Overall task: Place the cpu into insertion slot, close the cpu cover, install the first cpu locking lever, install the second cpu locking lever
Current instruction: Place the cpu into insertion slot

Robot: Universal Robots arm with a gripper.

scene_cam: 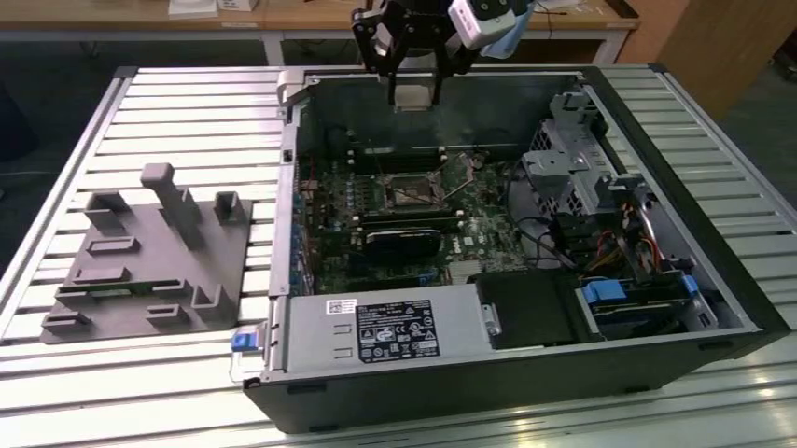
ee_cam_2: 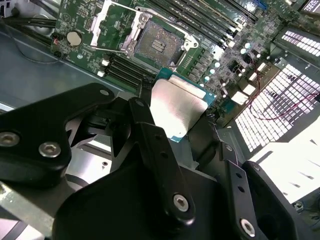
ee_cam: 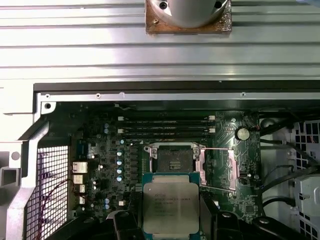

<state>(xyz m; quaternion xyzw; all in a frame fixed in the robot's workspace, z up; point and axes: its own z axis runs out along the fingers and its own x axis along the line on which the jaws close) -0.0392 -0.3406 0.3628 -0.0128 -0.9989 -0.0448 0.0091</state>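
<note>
My gripper (scene_cam: 413,91) hangs above the far edge of the open computer case (scene_cam: 293,187), shut on the cpu. The cpu (ee_cam_2: 177,102) (ee_cam: 171,207) is a small square chip with a dull silver top and a green rim, pinched at two opposite edges by the black fingers (ee_cam_2: 150,135) (ee_cam: 122,222). Below it on the motherboard lies the insertion slot (ee_cam: 174,159) (ee_cam_2: 152,45) (scene_cam: 409,189), bare and open. The cpu cover (ee_cam: 218,167) (ee_cam_2: 112,22) is swung open to one side of the slot. A thin locking lever (ee_cam: 220,189) stands raised beside the cover.
Memory slots (ee_cam: 165,127) run along one side of the socket. A power supply (scene_cam: 373,331) and a drive cage (scene_cam: 573,168) fill the case's near side and the exterior view's right. A grey fixture block (scene_cam: 149,261) sits on the slatted metal table (scene_cam: 187,112).
</note>
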